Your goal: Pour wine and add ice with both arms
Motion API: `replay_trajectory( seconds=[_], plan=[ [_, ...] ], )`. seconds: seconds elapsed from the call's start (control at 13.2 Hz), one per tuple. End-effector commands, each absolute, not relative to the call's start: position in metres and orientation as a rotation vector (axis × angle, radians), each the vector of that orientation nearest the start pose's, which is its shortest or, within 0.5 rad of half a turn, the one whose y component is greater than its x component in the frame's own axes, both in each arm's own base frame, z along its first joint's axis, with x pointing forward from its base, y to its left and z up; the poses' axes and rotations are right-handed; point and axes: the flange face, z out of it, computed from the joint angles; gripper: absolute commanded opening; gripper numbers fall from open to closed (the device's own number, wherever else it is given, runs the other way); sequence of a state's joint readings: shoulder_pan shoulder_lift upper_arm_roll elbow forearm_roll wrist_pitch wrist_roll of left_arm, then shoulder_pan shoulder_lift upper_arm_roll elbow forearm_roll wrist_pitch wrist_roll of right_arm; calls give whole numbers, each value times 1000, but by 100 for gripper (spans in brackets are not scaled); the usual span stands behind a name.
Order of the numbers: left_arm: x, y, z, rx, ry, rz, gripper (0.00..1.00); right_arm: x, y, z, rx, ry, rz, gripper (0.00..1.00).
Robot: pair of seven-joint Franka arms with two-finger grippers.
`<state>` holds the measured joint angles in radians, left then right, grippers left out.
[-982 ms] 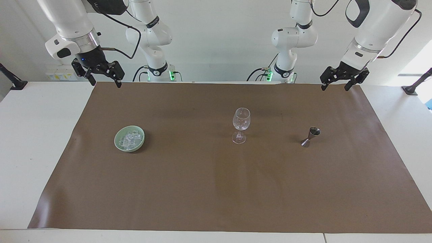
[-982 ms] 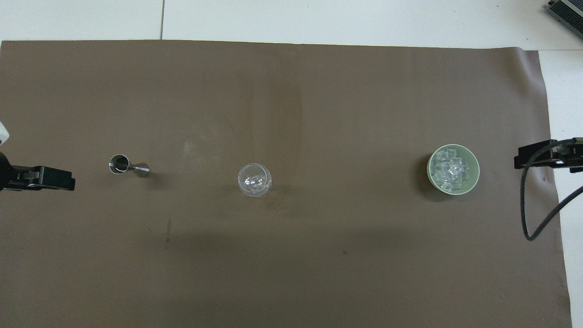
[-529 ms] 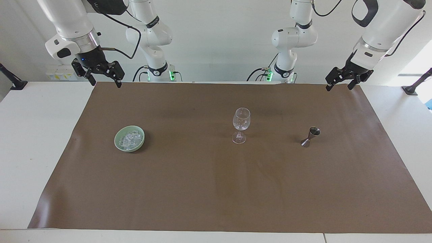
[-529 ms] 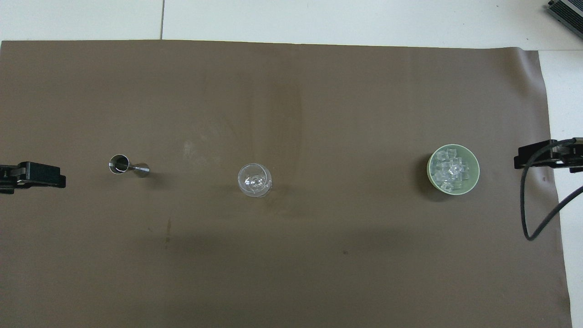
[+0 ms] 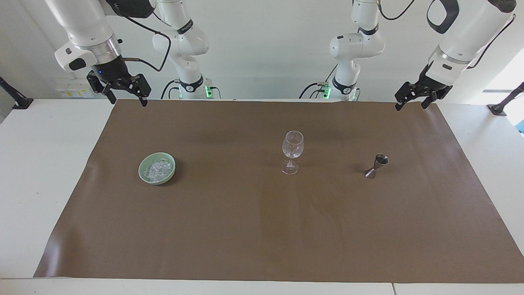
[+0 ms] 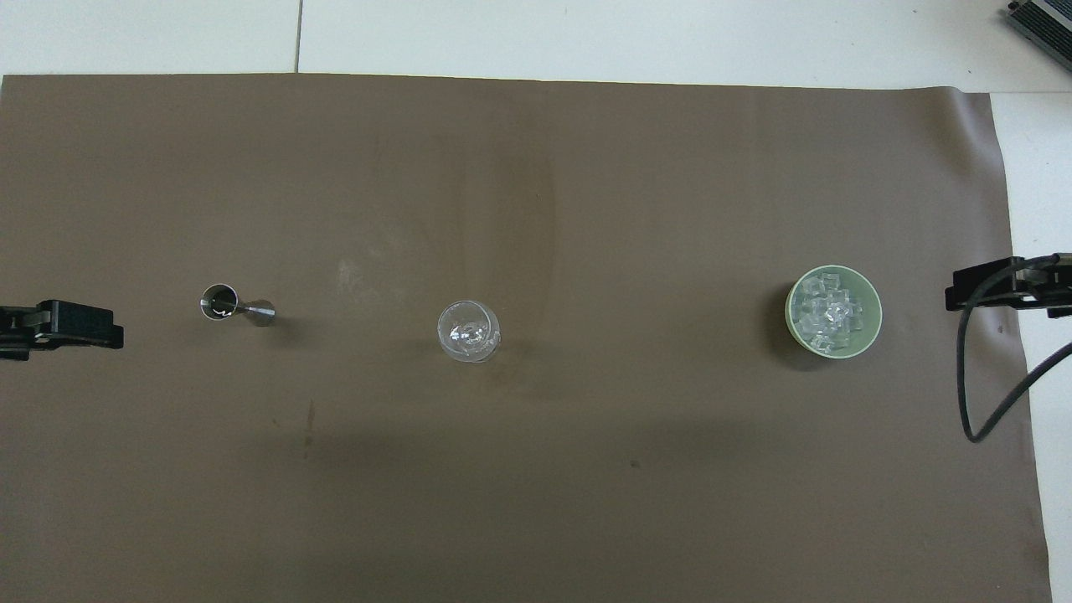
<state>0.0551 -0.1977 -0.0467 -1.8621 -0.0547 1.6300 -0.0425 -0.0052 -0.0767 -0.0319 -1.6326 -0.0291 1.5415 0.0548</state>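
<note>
An empty-looking clear wine glass [image 5: 292,151] [image 6: 468,330] stands mid-mat. Beside it, toward the left arm's end, stands a small metal jigger [image 5: 376,166] [image 6: 234,306]; its cup looks dark inside, and I cannot tell whether that is wine. Toward the right arm's end a pale green bowl [image 5: 143,174] [image 6: 791,331] holds several cubes of ice [image 5: 157,168] [image 6: 829,314]. My left gripper [image 5: 410,105] [image 6: 84,324] hangs open and empty over the mat's edge at its own end. My right gripper [image 5: 127,100] [image 6: 971,291] hangs open and empty over the mat's edge at its end.
A brown mat [image 5: 262,229] covers most of the white table [image 5: 41,164]. A black cable [image 6: 971,402] loops down from the right wrist. Both arms are raised well above the objects.
The left gripper has drawn back a little toward its own end of the table, then settled. The right arm, glass, jigger and bowl have not moved.
</note>
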Motion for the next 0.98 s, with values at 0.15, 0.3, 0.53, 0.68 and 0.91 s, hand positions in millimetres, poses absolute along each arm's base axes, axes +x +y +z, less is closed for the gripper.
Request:
replay_trajectory(
  seconds=[0.15,0.3,0.53,0.68,0.91],
  plan=[
    [485,-9,599,-3193,-161,61,100,523,-22,636,-3153,168,34,100],
    [484,-10,598,-3188,-339,73,100,523,-22,636,-3153,168,34,100],
    [484,-2,597,-3258,-427,91,100,523,-22,636,-3153,168,34,100],
    [485,20,593,-3317,-620,115,100,523,-22,636,-3152,170,31,100],
    [486,23,579,-3290,-890,184,100,523,-22,636,-3152,168,34,100]
  ],
)
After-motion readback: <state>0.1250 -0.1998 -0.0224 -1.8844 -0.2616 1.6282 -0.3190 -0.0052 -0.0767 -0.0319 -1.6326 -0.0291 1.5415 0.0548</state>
